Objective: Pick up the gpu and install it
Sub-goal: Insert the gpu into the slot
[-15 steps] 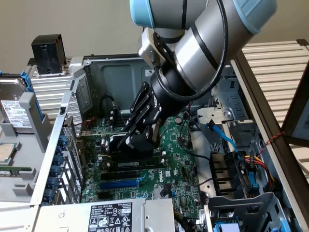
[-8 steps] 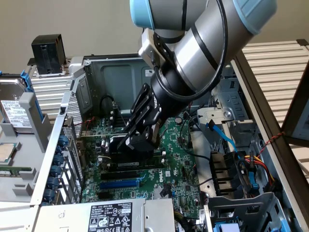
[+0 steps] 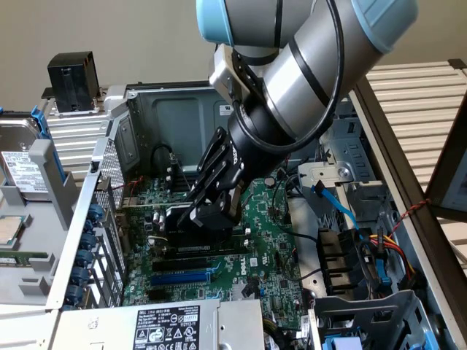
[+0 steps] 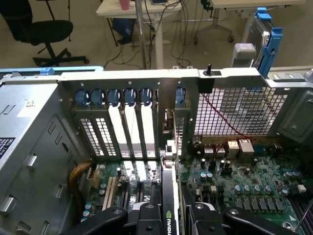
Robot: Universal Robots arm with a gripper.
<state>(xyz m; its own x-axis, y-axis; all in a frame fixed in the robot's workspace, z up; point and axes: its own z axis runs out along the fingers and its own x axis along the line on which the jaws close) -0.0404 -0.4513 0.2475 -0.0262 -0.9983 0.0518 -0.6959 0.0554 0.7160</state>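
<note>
Exterior view: gripper (image 3: 211, 217) low inside the open case (image 3: 175, 109), pinching the gpu (image 3: 175, 217) across its shroud. Holding it down at the motherboard (image 3: 266, 240), over the black expansion slots and short of the blue slot (image 3: 182, 277). Reads as the install step, at seating; can't tell whether fully home. Hemmed in by the power supply (image 3: 168, 328) beside the board and a blue cable (image 3: 336, 204) toward the exterior view's right, both apart from the card. Wrist view: gpu (image 4: 169, 205) on edge between the fingers (image 4: 112, 218), bracket end at the rear openings, just beside the blanking strips (image 4: 132, 132) under the blue latches (image 4: 122, 96). Judging from that, calls for board edge square to the slot, bracket in the open bay, straight push, no tilt. Red wire (image 4: 220, 122) near, along the mesh panel (image 4: 234, 107), not touching.
</note>
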